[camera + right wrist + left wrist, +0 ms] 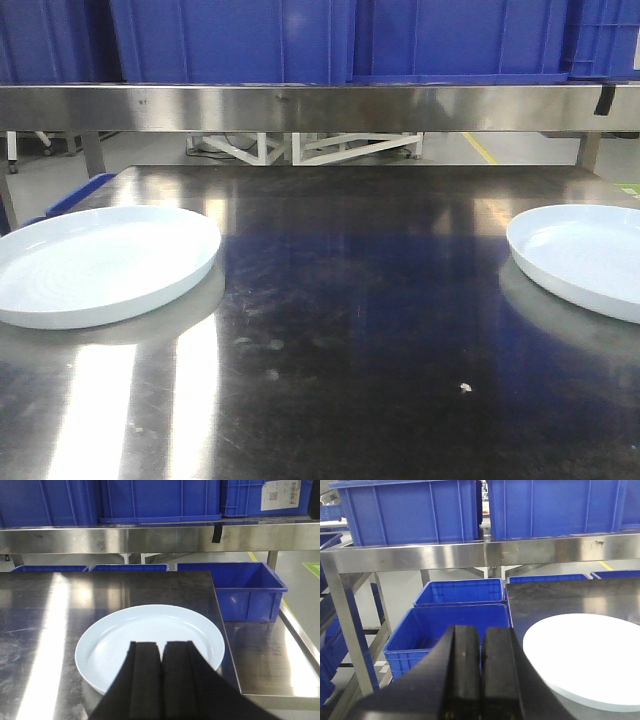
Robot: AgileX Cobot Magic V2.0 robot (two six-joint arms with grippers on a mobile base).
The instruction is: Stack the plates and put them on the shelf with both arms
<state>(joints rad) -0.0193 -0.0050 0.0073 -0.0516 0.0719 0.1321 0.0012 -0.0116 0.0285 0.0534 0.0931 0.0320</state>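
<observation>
Fingers [465, 670] of the left gripper [480, 632] are pressed together, and nothing is between them. The right gripper [161, 647] looks the same: its two black fingers are closed on nothing.

The left gripper hangs by the left edge of the table [340, 330]. The left plate [585, 660] lies just to its right. It sits flat on the table, close to that left edge. The right gripper hangs over the near side of the right plate [150, 640] but does not touch it. This plate lies flat too, close to the right edge of the table.

From the front view, the two white plates are far apart, with bare dark steel between them. The shelf [320, 108] runs along the back edge of the table. Big blue crates [300, 40] stand on it.

I think the stacking has not started yet. No plate is held, and no plate is on top of the other. This looks like the very first step, reaching for a plate.

Next, a gripper needs to open its fingers, go down to a plate's rim and pinch it. The plates are shiny and low, so the rim may slip. The grip must be firm and the lift slow. Then that plate has to go over to the other one.
</observation>
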